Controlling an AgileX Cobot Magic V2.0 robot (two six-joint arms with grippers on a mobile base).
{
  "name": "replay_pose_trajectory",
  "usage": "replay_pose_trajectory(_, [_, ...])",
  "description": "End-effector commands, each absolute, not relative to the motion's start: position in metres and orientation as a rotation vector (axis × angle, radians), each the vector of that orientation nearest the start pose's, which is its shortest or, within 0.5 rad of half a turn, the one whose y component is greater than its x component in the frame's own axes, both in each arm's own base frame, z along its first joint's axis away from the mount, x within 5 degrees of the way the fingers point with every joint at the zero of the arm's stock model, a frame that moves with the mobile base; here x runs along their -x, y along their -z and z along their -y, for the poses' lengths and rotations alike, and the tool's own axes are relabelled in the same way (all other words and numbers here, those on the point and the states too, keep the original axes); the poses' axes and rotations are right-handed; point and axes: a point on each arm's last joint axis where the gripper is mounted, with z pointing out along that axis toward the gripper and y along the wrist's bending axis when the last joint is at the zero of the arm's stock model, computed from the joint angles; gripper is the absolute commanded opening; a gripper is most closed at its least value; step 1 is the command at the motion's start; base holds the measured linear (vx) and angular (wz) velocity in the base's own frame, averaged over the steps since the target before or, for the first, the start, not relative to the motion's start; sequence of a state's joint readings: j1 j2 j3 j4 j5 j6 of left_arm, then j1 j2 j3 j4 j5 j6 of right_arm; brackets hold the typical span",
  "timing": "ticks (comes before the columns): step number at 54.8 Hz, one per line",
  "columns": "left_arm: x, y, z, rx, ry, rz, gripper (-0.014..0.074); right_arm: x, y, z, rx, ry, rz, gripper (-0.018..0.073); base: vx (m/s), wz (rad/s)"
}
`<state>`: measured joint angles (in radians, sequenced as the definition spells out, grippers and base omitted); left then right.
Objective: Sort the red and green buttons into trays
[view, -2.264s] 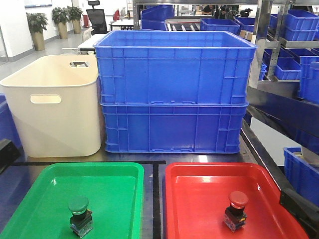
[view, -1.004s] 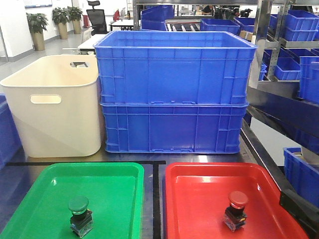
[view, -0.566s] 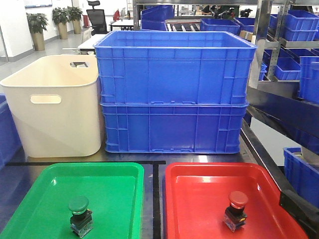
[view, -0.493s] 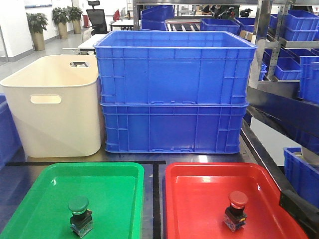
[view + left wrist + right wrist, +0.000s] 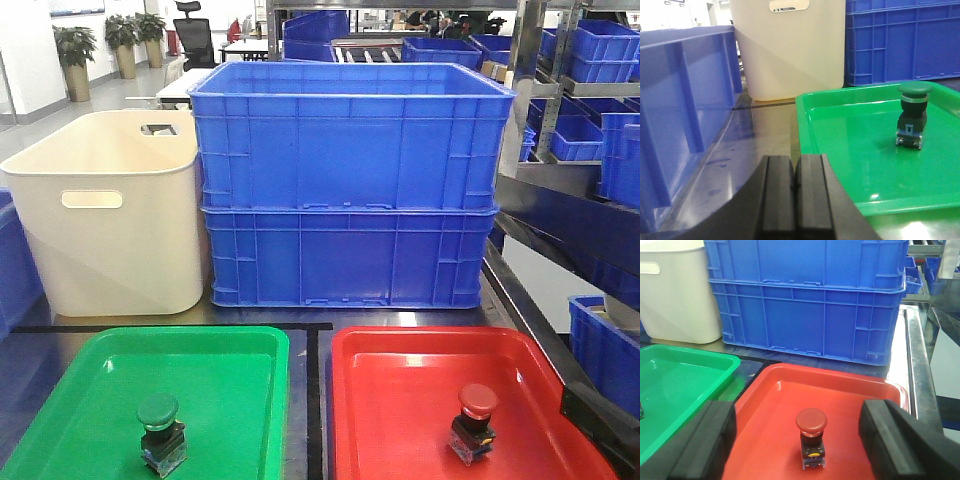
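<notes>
Dark, glossy tabletop point(image 5: 310, 400) with black tape lines, reflecting the light. Green tray point(image 5: 230, 400) on the left and red tray point(image 5: 400, 410) on the right, side by side, a narrow strip of table between them. Green button point(image 5: 160, 433) upright inside the green tray; red button point(image 5: 472, 423) upright inside the red tray. Behind the trays, a cream tub point(image 5: 110, 215) beside two stacked blue crates point(image 5: 345, 180). Further back, an office floor with potted plants point(image 5: 75, 55) and a black chair point(image 5: 193, 35); to the right, metal shelving point(image 5: 525, 90) loaded with more blue bins. Left gripper point(image 5: 795, 195) pressed closed, pads together, low over the table just beside the green tray's rim. Right gripper point(image 5: 800, 445) spread wide, holding nothing, the red button apart from both fingers point(image 5: 705, 445).
</notes>
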<state>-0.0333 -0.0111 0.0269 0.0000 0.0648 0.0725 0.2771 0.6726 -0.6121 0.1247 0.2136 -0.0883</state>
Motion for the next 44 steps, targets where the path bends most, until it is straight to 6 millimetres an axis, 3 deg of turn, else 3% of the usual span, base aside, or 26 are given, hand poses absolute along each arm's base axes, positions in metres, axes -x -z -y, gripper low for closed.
replay_pose_trajectory(1, [-0.0541,-0.2131,0.0016,-0.069,-0.029,-1.452,-0.0007,-0.1365,-0.3584,-0.0406,0.215,-0.251,-1.639,0.0552,0.00,0.00])
replay_pose_trajectory(44, [-0.0541,-0.2130,0.0016,-0.069,-0.029,-1.453,-0.0007,-0.1369,-0.3554,-0.0399,0.238,-0.220,-1.644,0.0545,0.00,0.00])
